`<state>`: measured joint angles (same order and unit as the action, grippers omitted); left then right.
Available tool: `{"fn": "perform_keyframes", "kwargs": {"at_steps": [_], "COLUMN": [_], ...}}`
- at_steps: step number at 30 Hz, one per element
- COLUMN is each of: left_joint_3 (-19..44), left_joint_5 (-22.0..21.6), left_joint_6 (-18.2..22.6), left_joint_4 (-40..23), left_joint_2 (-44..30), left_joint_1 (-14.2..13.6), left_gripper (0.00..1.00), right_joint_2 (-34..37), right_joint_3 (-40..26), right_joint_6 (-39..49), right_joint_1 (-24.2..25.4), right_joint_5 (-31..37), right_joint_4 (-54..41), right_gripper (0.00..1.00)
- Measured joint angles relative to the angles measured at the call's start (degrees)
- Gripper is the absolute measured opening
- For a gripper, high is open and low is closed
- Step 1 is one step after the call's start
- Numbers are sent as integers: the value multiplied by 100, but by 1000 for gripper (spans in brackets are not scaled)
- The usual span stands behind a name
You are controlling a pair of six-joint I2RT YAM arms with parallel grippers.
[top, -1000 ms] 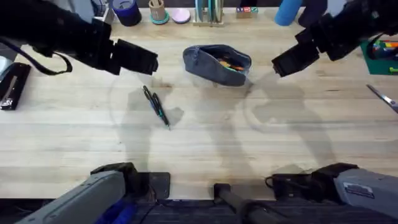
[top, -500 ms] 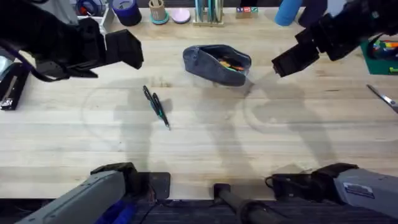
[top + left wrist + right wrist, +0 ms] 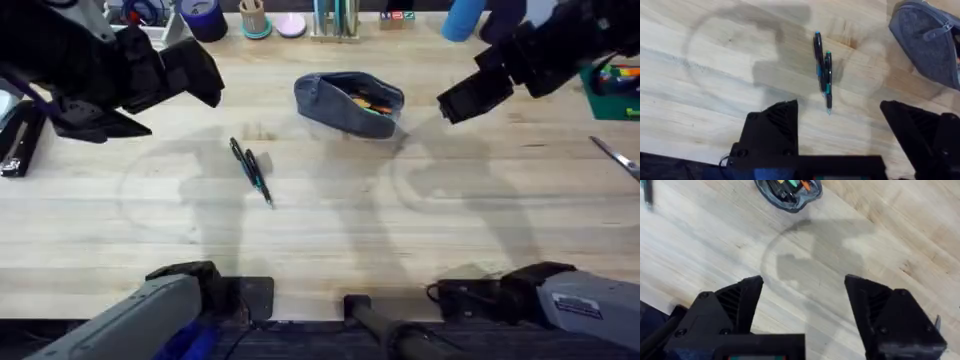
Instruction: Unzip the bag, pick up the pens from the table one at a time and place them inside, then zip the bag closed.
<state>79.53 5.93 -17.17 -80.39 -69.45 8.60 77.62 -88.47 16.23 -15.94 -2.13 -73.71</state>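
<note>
Pale wooden surface (image 3: 420, 230) carries the unzipped bag (image 3: 349, 102) and two pens (image 3: 251, 170) lying side by side. Left gripper (image 3: 840, 131) hangs above the pens, right gripper (image 3: 804, 305) near the bag, both with jaws spread and empty.

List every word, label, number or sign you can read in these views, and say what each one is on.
None can be read.
The bag, the pens and the table carry no visible writing.
Small coloured blocks at the table's far edge may bear markings, too small to read.
</note>
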Motion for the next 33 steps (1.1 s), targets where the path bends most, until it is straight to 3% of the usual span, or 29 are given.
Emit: {"fn": "perform_keyframes", "kwargs": {"at_steps": [6,15,27,33], "left_joint_3": [0,-81,-1358,-1840], "left_joint_5": [-135,-765,-895,-895], "left_joint_6": [-330,-1071,-1759,-1899], "left_joint_4": [-43,86,1185,1678], "left_joint_2": [-127,-503,-507,-511], "left_joint_1": [-72,-701,-719,-719], "left_gripper": [997,995,995,996], "right_joint_2": [0,2,0,0], "right_joint_3": [0,0,0,0], "right_joint_6": [-2,-2,-20,-20], "right_joint_1": [0,0,0,0], "right_joint_5": [0,0,0,0], "right_joint_4": [2,2,2,2], "right_gripper": [996,996,996,996]}}
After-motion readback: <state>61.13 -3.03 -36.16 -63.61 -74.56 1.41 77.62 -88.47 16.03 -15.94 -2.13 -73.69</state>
